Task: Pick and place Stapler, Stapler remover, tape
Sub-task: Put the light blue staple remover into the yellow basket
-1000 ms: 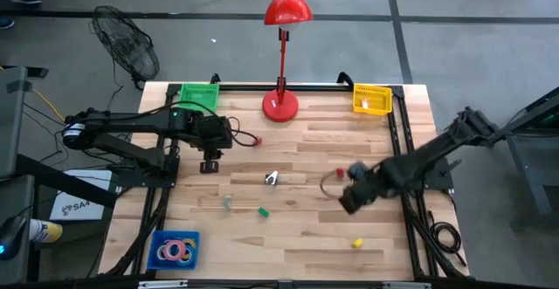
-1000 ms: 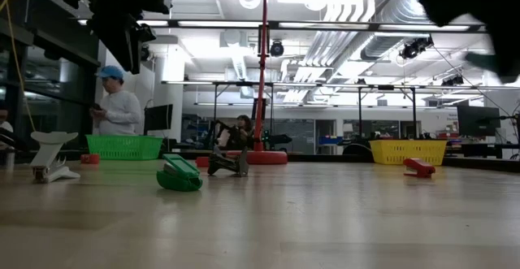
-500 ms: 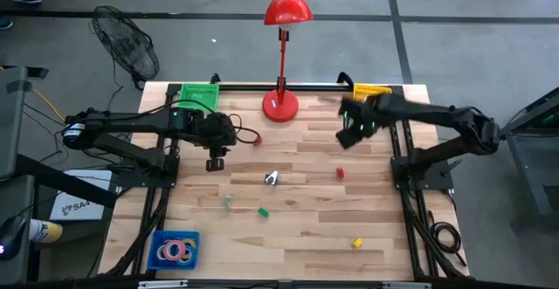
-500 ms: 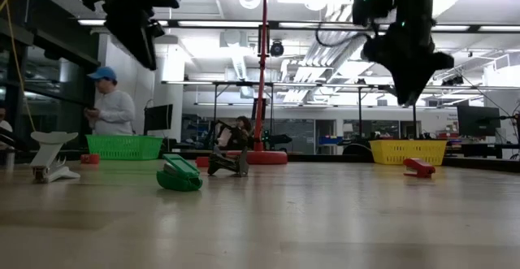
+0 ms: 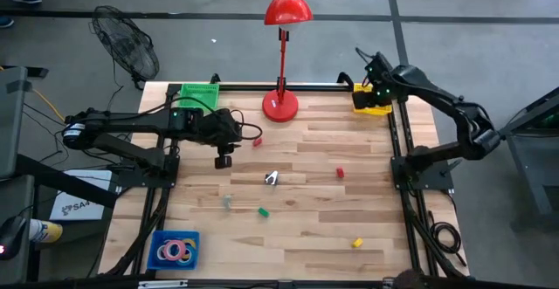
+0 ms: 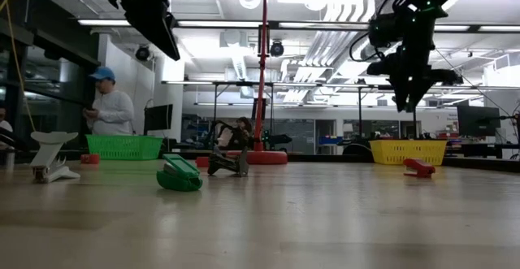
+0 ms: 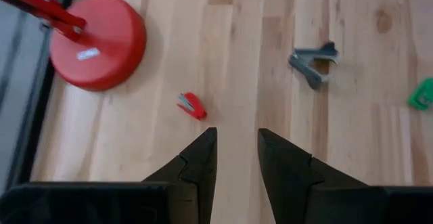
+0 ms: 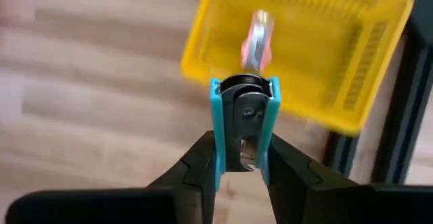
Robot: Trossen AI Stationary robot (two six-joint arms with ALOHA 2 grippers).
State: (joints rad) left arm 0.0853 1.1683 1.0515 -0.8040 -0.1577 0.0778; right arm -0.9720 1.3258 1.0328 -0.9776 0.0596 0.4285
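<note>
A blue staple remover [image 8: 242, 126] is clamped between the fingers of the right gripper [image 8: 241, 158] directly above the yellow basket [image 8: 338, 55], its long axis pointing into the basket, while the left gripper [image 7: 236, 158], fingers narrowly parted and empty, is poised near the small red stapler [image 7: 192, 105].

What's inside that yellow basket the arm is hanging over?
In the right wrist view, the yellow basket holds one small pinkish-orange item, too blurred to name. The right gripper, shut on a blue staple remover, covers part of the basket's near side, so anything there is hidden.
</note>
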